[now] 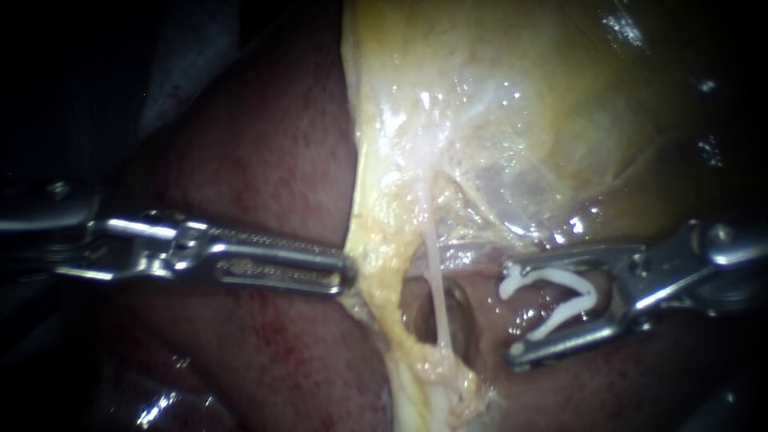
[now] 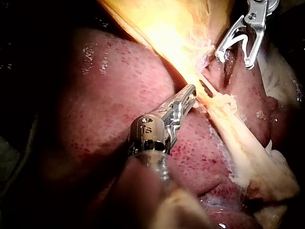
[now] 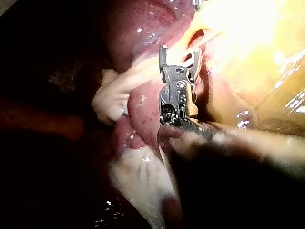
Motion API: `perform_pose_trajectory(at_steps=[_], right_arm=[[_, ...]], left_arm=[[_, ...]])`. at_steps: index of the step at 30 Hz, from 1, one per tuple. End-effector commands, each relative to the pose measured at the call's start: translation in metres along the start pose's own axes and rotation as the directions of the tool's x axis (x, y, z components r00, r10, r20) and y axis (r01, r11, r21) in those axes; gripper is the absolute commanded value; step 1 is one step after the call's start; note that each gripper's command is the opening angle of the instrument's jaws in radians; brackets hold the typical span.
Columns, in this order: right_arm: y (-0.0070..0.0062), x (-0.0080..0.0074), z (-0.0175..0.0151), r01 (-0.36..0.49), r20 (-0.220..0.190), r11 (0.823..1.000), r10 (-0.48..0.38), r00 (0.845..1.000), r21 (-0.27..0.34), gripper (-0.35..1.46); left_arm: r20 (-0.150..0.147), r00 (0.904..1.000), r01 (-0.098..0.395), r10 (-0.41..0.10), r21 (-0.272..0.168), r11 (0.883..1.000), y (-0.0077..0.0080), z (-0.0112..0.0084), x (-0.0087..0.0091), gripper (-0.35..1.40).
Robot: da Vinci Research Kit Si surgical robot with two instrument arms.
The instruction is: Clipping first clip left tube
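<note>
A thin pale tube [image 1: 434, 280] runs down across a hole in the yellow tissue below the gallbladder [image 1: 520, 104]. My left instrument [image 1: 346, 276] comes in from the left, its jaws shut on the yellow tissue edge just left of the tube; the left wrist view also shows this instrument [image 2: 192, 91] at that edge. My right instrument [image 1: 510, 308] enters from the right, its jaws wide apart with a white V-shaped clip [image 1: 560, 300] seated between them. Their tips stand a short way right of the tube, not around it. The right wrist view has this instrument [image 3: 180, 49] close to a pale strand [image 3: 202, 42].
Dark red liver [image 1: 264, 184] fills the left and lower part of the endoscope view, under both shafts. Glistening membrane [image 1: 552, 200] stretches above my right instrument. A pale fatty lump [image 3: 112, 102] lies beside the right instrument's shaft in its wrist view.
</note>
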Motion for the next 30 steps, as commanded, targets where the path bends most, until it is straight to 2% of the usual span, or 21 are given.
perform_pose_trajectory(at_steps=[1,10,22,30], right_arm=[[0.0,0.0,0.0004,-0.012,0.001,1.0,0.012,1.0,-0.001,0.57],[-0.0001,0.0002,0.0041,-0.082,0.002,0.997,0.082,0.997,-0.007,0.57],[0.0002,-0.0009,0.0074,-0.081,0.023,0.996,0.081,0.996,0.022,0.55],[0.0012,-0.0016,0.0084,-0.076,0.03,0.997,0.075,0.997,0.031,0.55]], left_arm=[[0.001,1.0,0.001,-0.001,-0.002,1.0,-0.0002,0.0,-0.0001,-0.35],[0.004,1.0,0.003,-0.003,0.0,1.0,-0.001,-0.0003,-0.0004,-0.35],[0.007,1.0,0.006,-0.006,0.003,1.0,-0.0016,-0.0006,-0.0008,-0.35],[0.009,0.9999,0.006,-0.007,0.005,1.0,-0.0022,-0.0007,-0.0009,-0.35]])
